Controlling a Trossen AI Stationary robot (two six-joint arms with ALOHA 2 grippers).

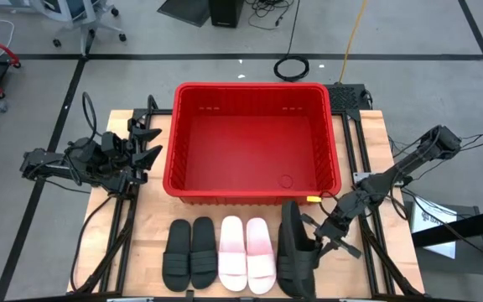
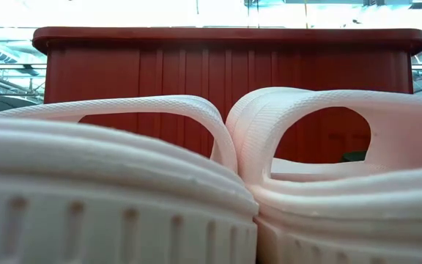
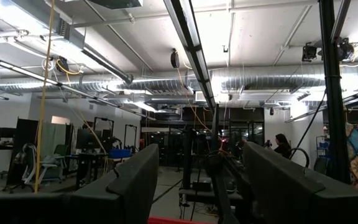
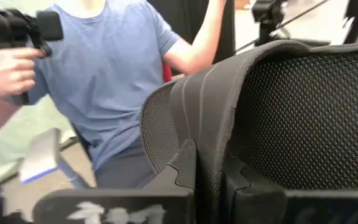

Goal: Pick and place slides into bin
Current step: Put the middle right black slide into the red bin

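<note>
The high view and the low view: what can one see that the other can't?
Only the high view shows both arms, the right gripper clamped on a black slide, the left gripper beside the bin, and a black pair. Only the low view shows ceiling lights. Both show the bin and the two pink slides.

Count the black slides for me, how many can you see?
3 clearly: two lie flat beside the pink pair on the table, and one stands on edge in the right gripper. More may hide behind it.
</note>
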